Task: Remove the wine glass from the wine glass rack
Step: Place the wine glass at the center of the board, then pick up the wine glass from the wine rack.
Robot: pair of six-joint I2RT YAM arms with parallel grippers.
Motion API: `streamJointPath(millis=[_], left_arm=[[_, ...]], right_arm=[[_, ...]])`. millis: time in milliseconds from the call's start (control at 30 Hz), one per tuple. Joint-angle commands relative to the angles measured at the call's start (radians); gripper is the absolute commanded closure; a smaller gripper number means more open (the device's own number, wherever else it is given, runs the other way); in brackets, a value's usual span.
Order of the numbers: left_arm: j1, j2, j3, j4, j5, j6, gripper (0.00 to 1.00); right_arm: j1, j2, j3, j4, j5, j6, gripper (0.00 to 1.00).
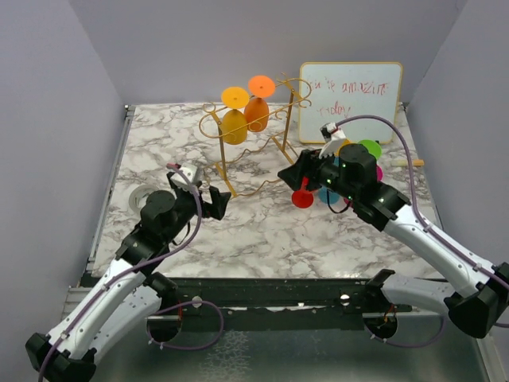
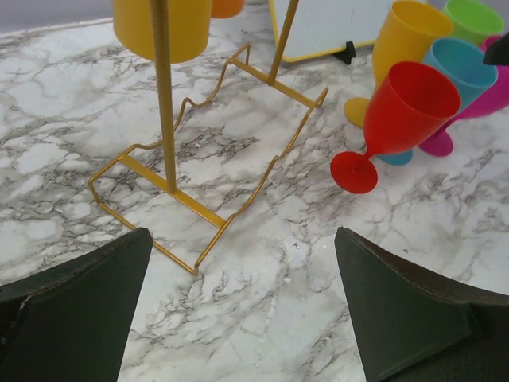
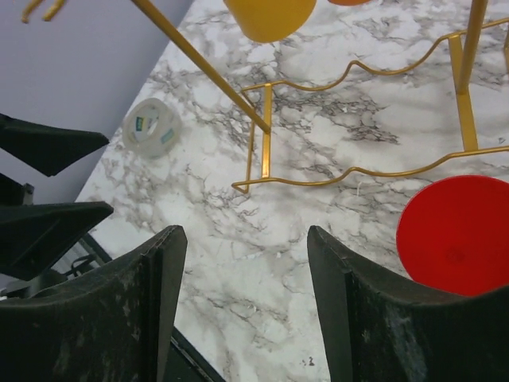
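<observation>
The gold wire wine glass rack (image 1: 238, 151) stands at the back middle of the marble table. A yellow wine glass (image 1: 234, 119) and an orange wine glass (image 1: 257, 107) hang upside down from its top rails. The rack's base (image 2: 199, 151) and the yellow glass's bowl (image 2: 163, 28) show in the left wrist view, and the rack (image 3: 350, 119) in the right wrist view. A red wine glass (image 1: 302, 195) stands upright beside other glasses on the table, its foot (image 3: 457, 235) beside my right gripper. My left gripper (image 1: 219, 203) is open and empty, near the rack's front. My right gripper (image 1: 293, 169) is open and empty above the red glass.
A whiteboard (image 1: 350, 99) stands at the back right. Yellow (image 2: 402, 48), teal (image 2: 457, 68), green (image 2: 477, 20) and magenta (image 2: 469, 111) glasses cluster on the table to the right of the rack. A tape roll (image 1: 141, 197) lies at the left, also in the right wrist view (image 3: 151, 127).
</observation>
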Motion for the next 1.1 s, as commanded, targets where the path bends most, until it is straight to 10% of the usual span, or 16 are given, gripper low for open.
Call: streamJointPath(millis=[0, 700, 1067], left_arm=[[0.013, -0.144, -0.06, 0.009, -0.149, -0.207, 0.01], [0.424, 0.159, 0.221, -0.099, -0.012, -0.231, 0.01], [0.625, 0.51, 0.673, -0.05, 0.392, -0.197, 0.01]], right_arm=[[0.0, -0.118, -0.02, 0.09, -0.105, 0.076, 0.3], [0.0, -0.344, -0.082, -0.027, 0.093, -0.077, 0.19], [-0.001, -0.297, -0.019, -0.094, 0.011, -0.107, 0.16]])
